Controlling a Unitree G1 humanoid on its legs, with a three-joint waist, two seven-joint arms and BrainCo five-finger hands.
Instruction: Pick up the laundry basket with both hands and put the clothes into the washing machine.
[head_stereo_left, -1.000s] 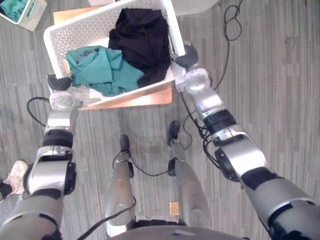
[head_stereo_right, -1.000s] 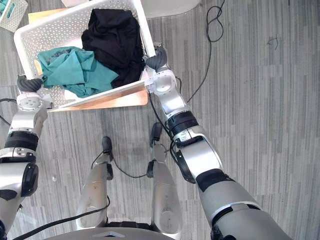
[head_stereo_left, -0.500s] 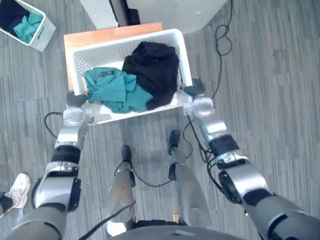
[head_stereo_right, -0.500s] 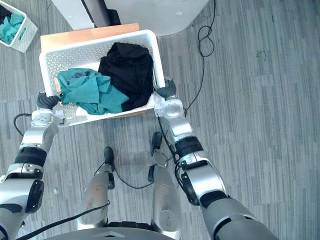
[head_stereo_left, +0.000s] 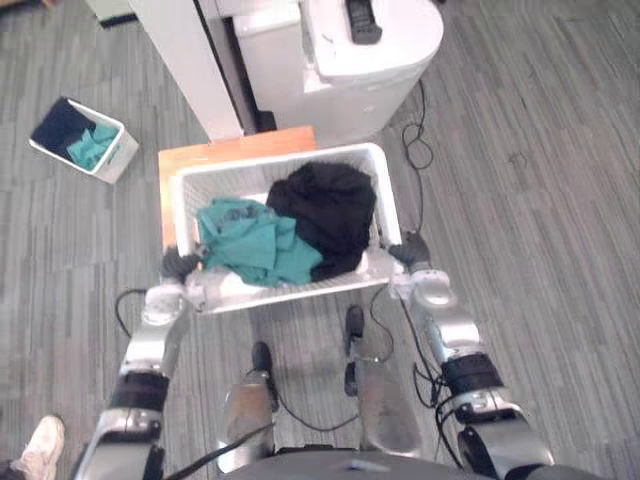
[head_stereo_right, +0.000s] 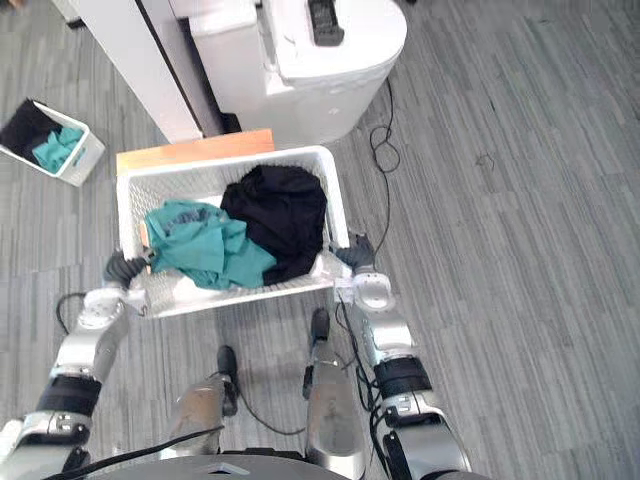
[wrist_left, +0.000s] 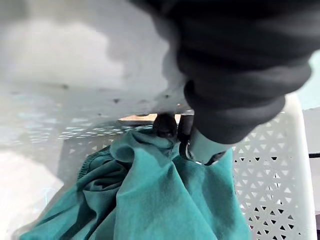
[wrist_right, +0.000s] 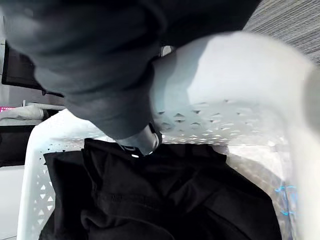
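A small white basket (head_stereo_left: 114, 160) of dark and teal clothes sits on the floor at ten o'clock from the laundry basket (head_stereo_left: 290, 290). The left hand (head_stereo_left: 180, 265) grips the laundry basket at its seven o'clock corner. In the left wrist view its fingers (wrist_left: 200, 147) hook over the rim and down inside, just above the teal garment (head_stereo_left: 250, 245).

That garment lies in the left half of the basket, touching the black garment (head_stereo_left: 328, 210) heaped in the right half. A strip of wooden table (head_stereo_left: 230, 145) shows past the far rim at twelve o'clock. The white washing machine (head_stereo_left: 370, 50) stands beyond it at one o'clock.

The right hand (head_stereo_left: 412, 250) holds the five o'clock corner, its fingers (wrist_right: 142, 140) curled over the rim above the black cloth.
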